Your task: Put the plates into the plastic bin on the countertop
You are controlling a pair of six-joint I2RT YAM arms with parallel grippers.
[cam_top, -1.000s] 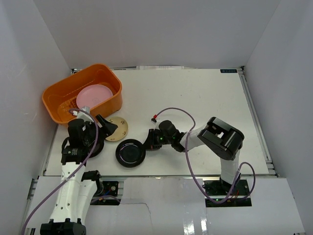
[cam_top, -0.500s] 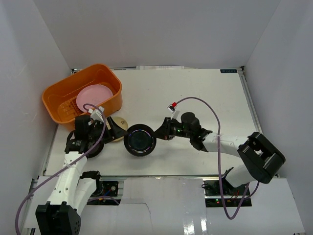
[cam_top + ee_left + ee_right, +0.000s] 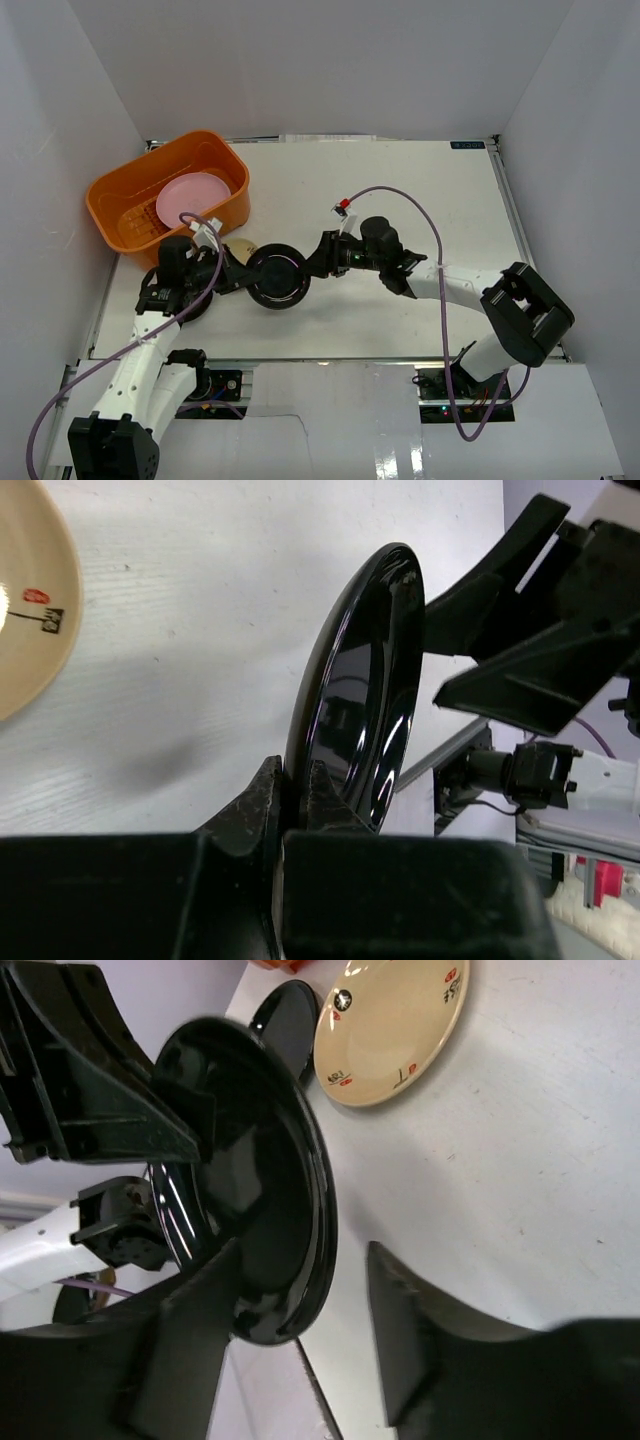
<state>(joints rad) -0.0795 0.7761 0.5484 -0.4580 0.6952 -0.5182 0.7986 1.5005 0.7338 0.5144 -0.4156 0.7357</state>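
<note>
Plate first: I see the black plate [image 3: 277, 279] held roughly level in the air, left of the middle of the countertop [image 3: 420, 200]; the left gripper [image 3: 290, 790] is clamped on its rim from 9 o'clock; the right gripper [image 3: 300, 1335] sits at 2 o'clock of it, its fingers apart on both sides of the rim; a cream plate [image 3: 392, 1020] lies flat just beside at 10 o'clock; a second black plate [image 3: 287, 1012] lies next to that one; further at 10 o'clock the plastic bin [image 3: 115, 190] holds a pink plate [image 3: 193, 195].
</note>
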